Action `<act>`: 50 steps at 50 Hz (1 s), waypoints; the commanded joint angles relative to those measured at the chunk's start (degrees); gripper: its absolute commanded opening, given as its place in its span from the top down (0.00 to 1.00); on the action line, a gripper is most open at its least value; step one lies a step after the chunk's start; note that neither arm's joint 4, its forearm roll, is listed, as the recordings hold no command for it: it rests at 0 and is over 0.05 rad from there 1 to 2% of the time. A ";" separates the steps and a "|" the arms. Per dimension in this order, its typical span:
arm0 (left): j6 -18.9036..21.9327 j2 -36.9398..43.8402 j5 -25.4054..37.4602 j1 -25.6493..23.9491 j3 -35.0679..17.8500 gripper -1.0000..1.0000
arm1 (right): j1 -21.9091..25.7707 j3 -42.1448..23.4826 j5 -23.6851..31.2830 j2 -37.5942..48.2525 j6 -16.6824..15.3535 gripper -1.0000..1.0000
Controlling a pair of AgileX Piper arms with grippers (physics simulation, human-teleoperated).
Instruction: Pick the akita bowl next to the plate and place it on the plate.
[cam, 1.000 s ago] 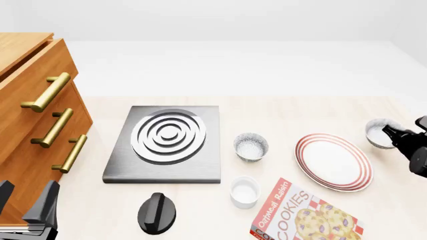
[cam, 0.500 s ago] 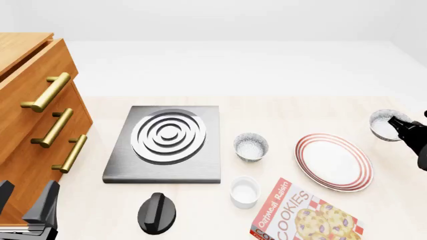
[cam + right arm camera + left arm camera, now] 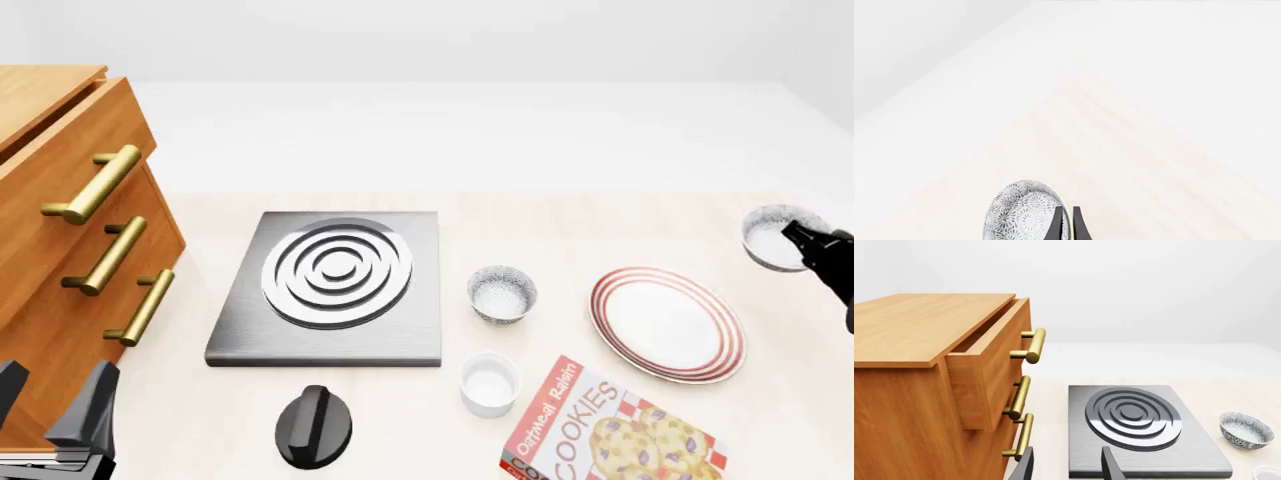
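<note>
- The right gripper (image 3: pixel 809 240) pinches the rim of the bowl (image 3: pixel 775 236), its two fingers nearly together with the wall between them.
- In the front view the bowl sits at the far right, beyond the plate (image 3: pixel 667 323) and apart from it; its white inside faces up and toward the camera.
- In the right wrist view the bowl (image 3: pixel 1024 215) shows its speckled inside, tilted on edge against the fingers (image 3: pixel 1077 227).
- A second speckled bowl (image 3: pixel 502 293) stands upright between the stove plate (image 3: pixel 334 288) and the plate.
- The left gripper (image 3: pixel 1066 467) hangs with jaws wide apart, holding nothing, near the drawers (image 3: pixel 941 390).
</note>
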 commanded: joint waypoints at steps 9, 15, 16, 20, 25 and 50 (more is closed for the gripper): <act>0.00 0.00 0.00 0.00 0.00 0.00 | 1.05 1.64 0.82 -3.62 0.55 1.00; 0.00 0.00 0.00 0.00 0.00 0.00 | 1.78 2.31 1.05 -4.52 0.75 1.00; 0.00 0.00 0.00 0.00 0.00 0.00 | 1.78 2.31 1.05 -4.52 0.75 1.00; 0.00 0.00 0.00 0.00 0.00 0.00 | 2.16 2.72 1.07 -5.05 0.75 1.00; 0.00 0.00 0.00 0.00 0.00 0.00 | 2.52 3.11 1.01 -5.38 0.71 1.00; 0.00 0.00 0.00 0.00 0.00 0.00 | 4.56 4.73 0.99 -6.91 0.97 1.00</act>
